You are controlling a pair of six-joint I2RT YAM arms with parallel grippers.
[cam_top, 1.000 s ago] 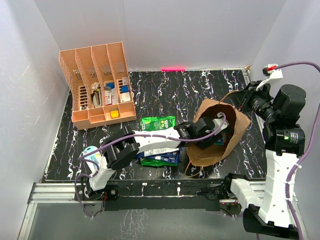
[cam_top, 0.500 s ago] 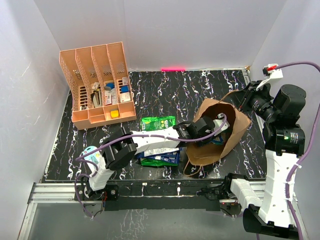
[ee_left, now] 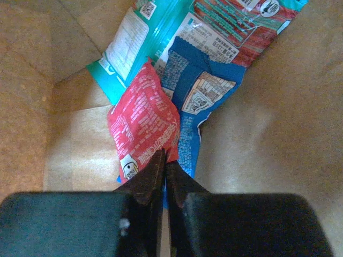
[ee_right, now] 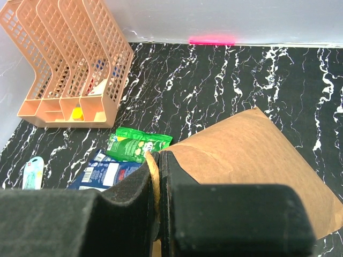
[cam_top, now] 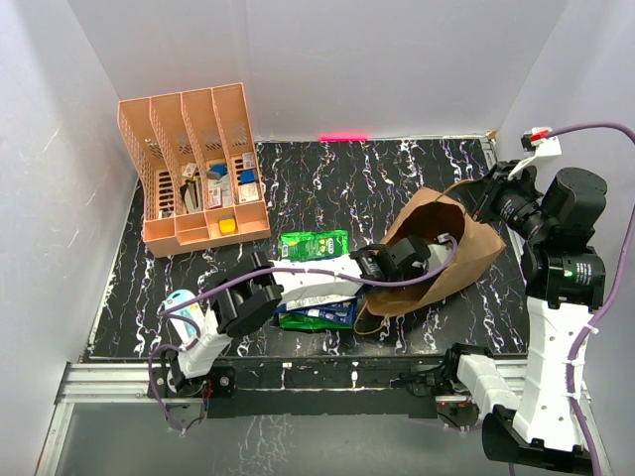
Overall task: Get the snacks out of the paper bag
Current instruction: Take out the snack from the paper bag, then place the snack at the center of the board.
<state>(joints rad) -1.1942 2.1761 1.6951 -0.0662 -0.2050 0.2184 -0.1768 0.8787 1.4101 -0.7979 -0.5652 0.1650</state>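
Note:
The brown paper bag (cam_top: 451, 260) lies tipped on the marbled table, its mouth toward the left arm. My left gripper (cam_top: 405, 260) reaches into it and is shut (ee_left: 165, 160) on the lower corner of a red snack packet (ee_left: 142, 120). Against that packet lie a blue packet (ee_left: 195, 91) and a teal one (ee_left: 131, 48) on the bag's floor. My right gripper (ee_right: 159, 176) is shut on the bag's twisted paper handle (ee_right: 152, 166) at the rim, above the table at the right (cam_top: 486, 198). A green packet (cam_top: 314, 244) and a blue packet (cam_top: 322, 315) lie outside the bag.
A peach-orange file organiser (cam_top: 193, 164) with small stationery stands at the back left. A light-blue and white oval gadget (cam_top: 181, 309) lies by the left arm's base. White walls close in the table on three sides.
The left jaws have closed onto the red packet. The bag has tilted and shifted a little away from the left arm. The right gripper has stayed where it was.

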